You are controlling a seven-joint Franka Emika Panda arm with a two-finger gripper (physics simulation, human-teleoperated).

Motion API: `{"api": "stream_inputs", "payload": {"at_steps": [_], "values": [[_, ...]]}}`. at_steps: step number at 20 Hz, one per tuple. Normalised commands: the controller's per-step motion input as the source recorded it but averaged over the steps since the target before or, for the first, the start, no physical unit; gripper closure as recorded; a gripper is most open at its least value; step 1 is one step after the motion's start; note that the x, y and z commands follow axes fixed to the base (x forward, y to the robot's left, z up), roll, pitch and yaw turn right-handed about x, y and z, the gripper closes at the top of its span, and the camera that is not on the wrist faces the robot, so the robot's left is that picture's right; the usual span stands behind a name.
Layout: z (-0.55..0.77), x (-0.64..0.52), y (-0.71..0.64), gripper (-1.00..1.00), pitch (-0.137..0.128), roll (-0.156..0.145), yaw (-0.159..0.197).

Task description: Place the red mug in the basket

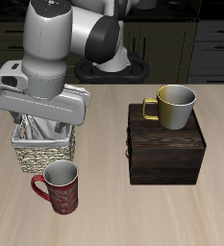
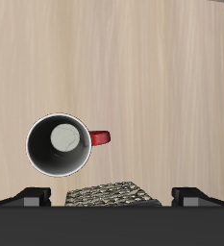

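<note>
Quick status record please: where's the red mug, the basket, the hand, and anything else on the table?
red mug: upright on the table, near the front edge, in front of the basket, not held
basket: behind the mug, partly hidden by the arm
hand: above the basket, holding nothing; open or shut cannot be told
yellow mug: upright on the dark wooden box
task: not yet done

one red mug [image 1: 58,187]; one yellow mug [image 1: 175,105], one basket [image 1: 43,151], one dark wooden box [image 1: 166,150]
</note>
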Motion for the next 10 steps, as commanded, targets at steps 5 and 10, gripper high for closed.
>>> {"api": "stream_inputs", "payload": {"at_steps": [5, 10], "values": [[-0.38, 0.03, 0.09, -1.0, 0.023, 0.02, 0.004], [-0.34, 0.06, 0.07, -1.0, -0.003, -0.002, -0.03]]}}
